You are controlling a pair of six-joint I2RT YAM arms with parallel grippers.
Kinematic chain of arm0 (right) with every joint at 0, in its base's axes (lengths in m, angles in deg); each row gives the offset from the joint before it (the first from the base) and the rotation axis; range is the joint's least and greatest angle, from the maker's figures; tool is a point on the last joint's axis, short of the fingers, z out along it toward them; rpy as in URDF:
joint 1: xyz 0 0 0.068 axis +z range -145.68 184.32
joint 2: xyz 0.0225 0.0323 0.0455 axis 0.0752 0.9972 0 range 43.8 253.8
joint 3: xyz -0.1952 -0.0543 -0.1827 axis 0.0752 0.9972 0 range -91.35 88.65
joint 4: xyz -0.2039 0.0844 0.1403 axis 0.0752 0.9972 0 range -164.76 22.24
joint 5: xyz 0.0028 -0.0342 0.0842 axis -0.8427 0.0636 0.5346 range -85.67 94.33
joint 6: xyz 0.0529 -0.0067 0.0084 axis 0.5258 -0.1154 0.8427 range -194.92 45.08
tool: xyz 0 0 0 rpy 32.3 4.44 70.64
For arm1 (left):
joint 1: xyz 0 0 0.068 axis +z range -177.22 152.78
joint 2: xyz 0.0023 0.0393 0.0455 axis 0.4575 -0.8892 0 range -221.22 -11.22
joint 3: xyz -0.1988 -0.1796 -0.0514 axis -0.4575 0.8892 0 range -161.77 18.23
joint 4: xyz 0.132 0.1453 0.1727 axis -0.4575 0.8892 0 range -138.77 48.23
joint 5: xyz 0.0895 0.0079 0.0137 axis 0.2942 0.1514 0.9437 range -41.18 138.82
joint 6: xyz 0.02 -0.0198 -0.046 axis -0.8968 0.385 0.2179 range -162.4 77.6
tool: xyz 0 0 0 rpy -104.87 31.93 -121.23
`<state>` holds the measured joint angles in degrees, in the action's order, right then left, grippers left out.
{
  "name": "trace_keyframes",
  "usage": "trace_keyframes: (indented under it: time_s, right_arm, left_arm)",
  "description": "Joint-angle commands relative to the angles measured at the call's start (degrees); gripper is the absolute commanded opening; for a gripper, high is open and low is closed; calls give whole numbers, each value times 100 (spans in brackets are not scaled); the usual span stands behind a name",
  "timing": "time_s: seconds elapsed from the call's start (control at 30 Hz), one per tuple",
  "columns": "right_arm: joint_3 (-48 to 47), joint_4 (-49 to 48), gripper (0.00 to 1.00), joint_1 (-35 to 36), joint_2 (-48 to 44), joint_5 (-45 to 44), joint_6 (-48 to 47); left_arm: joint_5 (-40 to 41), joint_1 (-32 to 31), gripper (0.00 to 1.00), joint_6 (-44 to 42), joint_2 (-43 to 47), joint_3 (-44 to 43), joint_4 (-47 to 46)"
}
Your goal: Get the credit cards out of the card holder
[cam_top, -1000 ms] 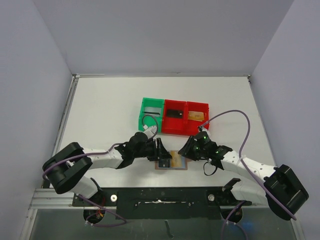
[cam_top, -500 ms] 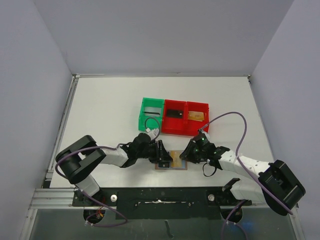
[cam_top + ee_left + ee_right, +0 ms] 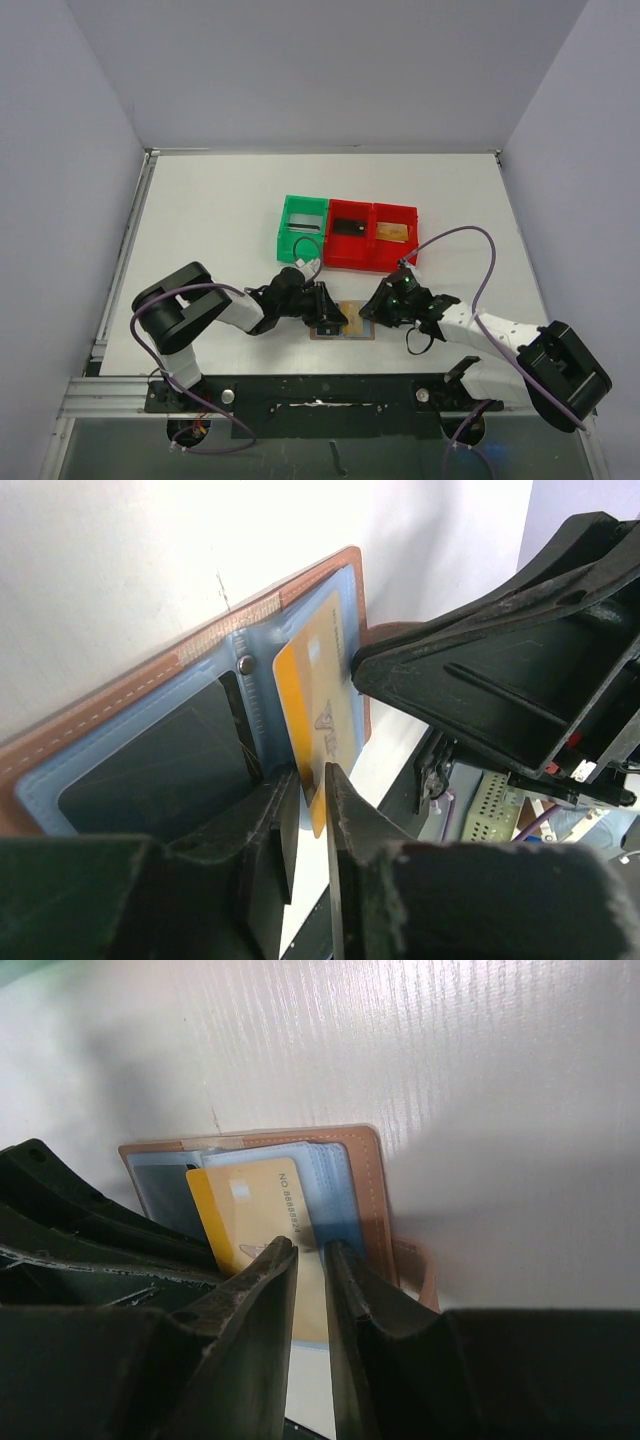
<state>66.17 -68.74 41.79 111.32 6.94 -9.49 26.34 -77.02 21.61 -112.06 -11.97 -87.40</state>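
The card holder [image 3: 350, 324] lies open just beneath both end effectors — the left end effector [image 3: 310, 805], nearly closed, pinches the half-drawn yellow card [image 3: 315, 700], the right end effector [image 3: 312, 1260] sits narrow at the blue pocket, grip unclear — while a dark card [image 3: 150, 770] sits fully pocketed, so extraction looks barely begun.

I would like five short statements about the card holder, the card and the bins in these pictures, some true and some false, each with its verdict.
1. The card holder lies open on the table. True.
2. A yellow card sticks partly out of its pocket. True.
3. The card holder lies inside a bin. False: it lies on the table, nearer the arms than the green bin and the red bins.
4. The left gripper has the yellow card's edge between its fingers. True.
5. All bins are red. False: the leftmost is green.
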Motion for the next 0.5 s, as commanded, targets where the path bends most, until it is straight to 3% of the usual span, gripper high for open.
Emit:
trace_keyframes:
  time_s: [0.0, 0.47]
  right_arm:
    - [95, 79, 21, -39, -110, -137, 12]
    - [103, 66, 21, -41, -139, -143, 9]
  left_arm:
    - [-159, -28, 13, 138, -38, -153, -654]
    - [-40, -37, 9, 156, 94, -38, -533]
